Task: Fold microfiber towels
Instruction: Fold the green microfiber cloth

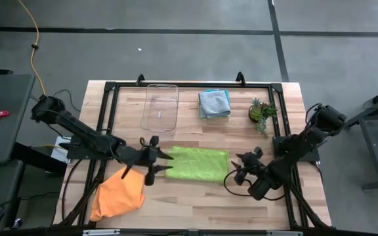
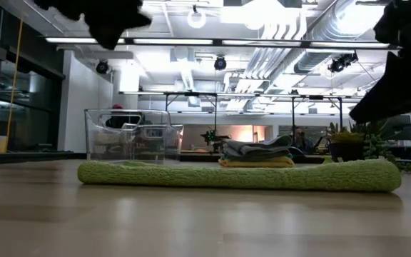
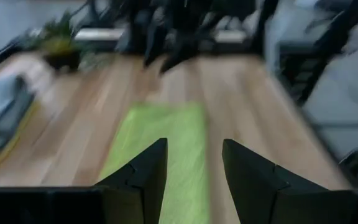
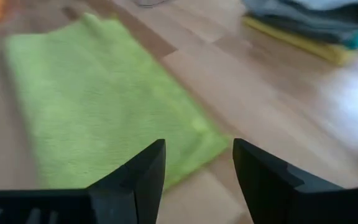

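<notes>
Lime green towel (image 1: 197,163) flat on table (image 1: 202,200), folded into a band, long axis running from one gripper to the other. Left gripper (image 1: 165,163) spread, empty, just off the towel's near short end, fingers (image 3: 143,177) aimed along its length. Right gripper (image 1: 239,168) spread too, nothing pinched, just beyond the opposite short end, fingers (image 4: 138,177) over that corner. Right one nearer, towel between them. Likely next: second fold across the long axis. Orange towel (image 1: 118,193) unfolded beside and behind left gripper; folded stack (image 1: 214,103) well beyond both.
</notes>
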`<act>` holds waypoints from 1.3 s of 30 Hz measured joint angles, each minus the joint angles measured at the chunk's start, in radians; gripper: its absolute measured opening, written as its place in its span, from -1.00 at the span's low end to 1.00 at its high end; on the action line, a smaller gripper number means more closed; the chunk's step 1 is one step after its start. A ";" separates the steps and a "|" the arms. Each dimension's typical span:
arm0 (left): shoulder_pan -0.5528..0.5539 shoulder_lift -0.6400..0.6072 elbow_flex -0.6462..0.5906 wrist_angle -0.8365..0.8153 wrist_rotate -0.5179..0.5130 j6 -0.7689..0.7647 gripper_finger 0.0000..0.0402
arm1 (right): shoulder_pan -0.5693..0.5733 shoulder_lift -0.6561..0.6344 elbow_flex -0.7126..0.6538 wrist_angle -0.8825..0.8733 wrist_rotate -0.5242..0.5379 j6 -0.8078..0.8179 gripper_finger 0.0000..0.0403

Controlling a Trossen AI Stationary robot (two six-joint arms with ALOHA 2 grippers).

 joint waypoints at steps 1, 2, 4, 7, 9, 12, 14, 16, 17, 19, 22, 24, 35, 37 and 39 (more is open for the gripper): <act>0.009 -0.007 -0.002 0.032 0.034 0.009 -0.29 | -0.003 -0.002 -0.013 0.067 0.001 -0.049 -0.10; 0.018 -0.019 -0.001 0.049 0.058 0.024 -0.29 | -0.009 -0.005 -0.024 0.133 0.004 -0.105 -0.10; 0.033 -0.057 0.004 0.062 0.081 0.071 -0.29 | -0.027 -0.007 -0.031 0.267 0.005 -0.245 -0.10; 0.049 -0.125 0.008 0.093 0.086 0.135 -0.29 | -0.070 -0.012 -0.031 0.472 -0.007 -0.497 -0.10; 0.055 -0.174 0.008 0.090 0.086 0.153 -0.29 | -0.103 -0.012 -0.031 0.579 -0.013 -0.639 -0.10; 0.055 -0.223 -0.006 0.093 0.085 0.156 -0.29 | -0.155 -0.012 -0.030 0.679 -0.021 -0.777 -0.10; 0.051 -0.252 -0.038 0.103 0.097 0.155 -0.30 | -0.186 -0.011 -0.031 0.735 -0.040 -0.840 -0.10; 0.044 -0.276 -0.086 0.137 0.105 0.145 -0.30 | -0.210 -0.006 -0.032 0.849 -0.059 -0.920 -0.10; 0.040 -0.287 -0.115 0.169 0.106 0.141 -0.31 | -0.221 0.003 -0.037 0.962 -0.076 -0.981 -0.10; 0.034 -0.299 -0.172 0.265 0.107 0.144 -0.32 | -0.235 0.027 -0.068 1.284 -0.158 -1.167 -0.10; 0.037 -0.316 -0.234 0.388 0.104 0.136 -0.32 | -0.266 0.078 -0.110 1.644 -0.282 -1.345 -0.10; 0.042 -0.320 -0.244 0.414 0.103 0.114 -0.32 | -0.296 0.084 -0.119 1.663 -0.261 -1.249 -0.10; 0.049 -0.401 -0.246 0.325 0.103 0.118 -0.32 | -0.298 -0.042 0.263 0.127 -0.346 -0.307 -0.10; 0.048 -0.416 -0.245 0.325 0.103 0.121 -0.32 | -0.287 0.000 0.372 -0.145 -0.389 -0.163 -0.10; 0.048 -0.431 -0.245 0.313 0.103 0.108 -0.32 | -0.282 0.050 0.445 -0.331 -0.441 -0.063 -0.10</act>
